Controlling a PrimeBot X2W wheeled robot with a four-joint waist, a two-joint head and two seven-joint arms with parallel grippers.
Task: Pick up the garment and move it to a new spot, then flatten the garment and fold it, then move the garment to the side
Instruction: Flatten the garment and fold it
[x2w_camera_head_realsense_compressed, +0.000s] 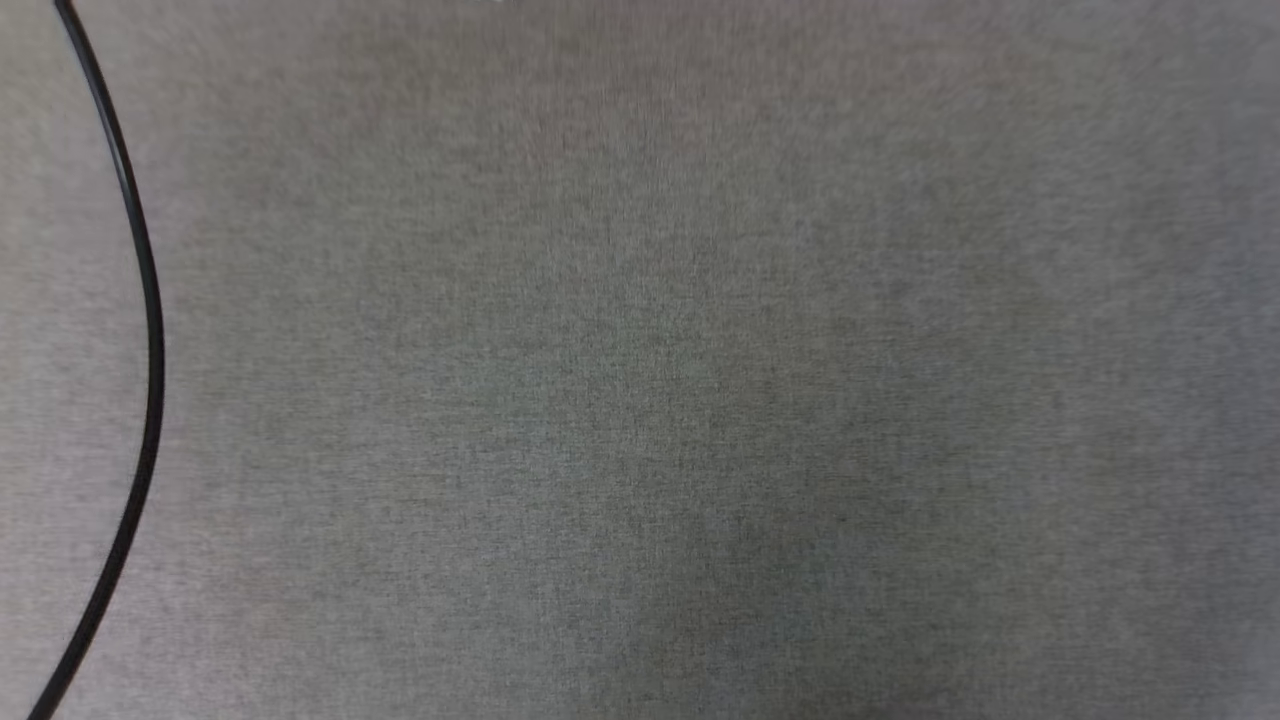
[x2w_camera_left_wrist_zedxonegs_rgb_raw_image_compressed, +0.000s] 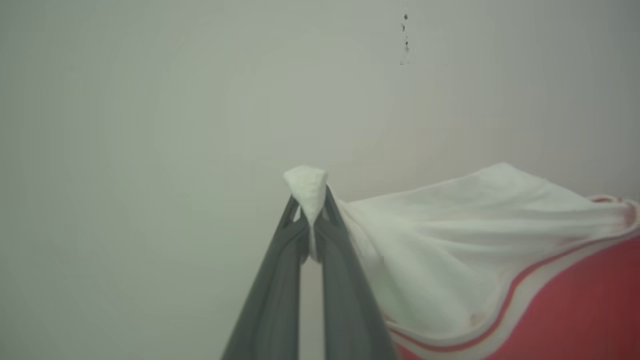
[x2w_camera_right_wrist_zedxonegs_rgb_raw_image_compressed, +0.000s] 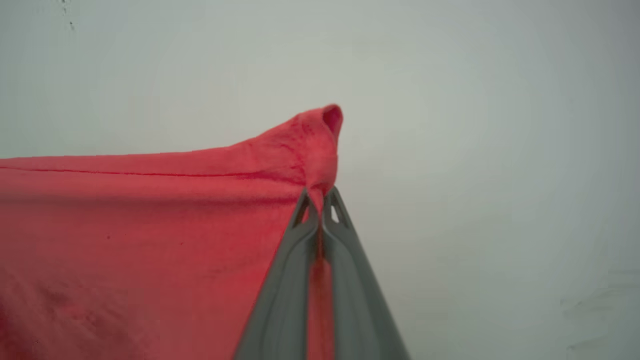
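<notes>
In the left wrist view my left gripper (x2w_camera_left_wrist_zedxonegs_rgb_raw_image_compressed: 311, 207) is shut on a white tip of the garment (x2w_camera_left_wrist_zedxonegs_rgb_raw_image_compressed: 450, 240), at the end of a white sleeve edged with a red stripe; the red body spreads to the lower right. The right wrist view has my right gripper (x2w_camera_right_wrist_zedxonegs_rgb_raw_image_compressed: 318, 200) shut on a bunched red corner of the garment (x2w_camera_right_wrist_zedxonegs_rgb_raw_image_compressed: 150, 225), whose plain red cloth stretches away to the left with a straight hem along its top. Both pinched corners poke out past the fingertips. Any lettering is hidden.
The head view looks down on a grey woven surface (x2w_camera_head_realsense_compressed: 640, 360) with a thin black cable (x2w_camera_head_realsense_compressed: 150, 360) curving down its left side. Behind the cloth in both wrist views is a pale plain background with a few small dark specks (x2w_camera_left_wrist_zedxonegs_rgb_raw_image_compressed: 405, 32).
</notes>
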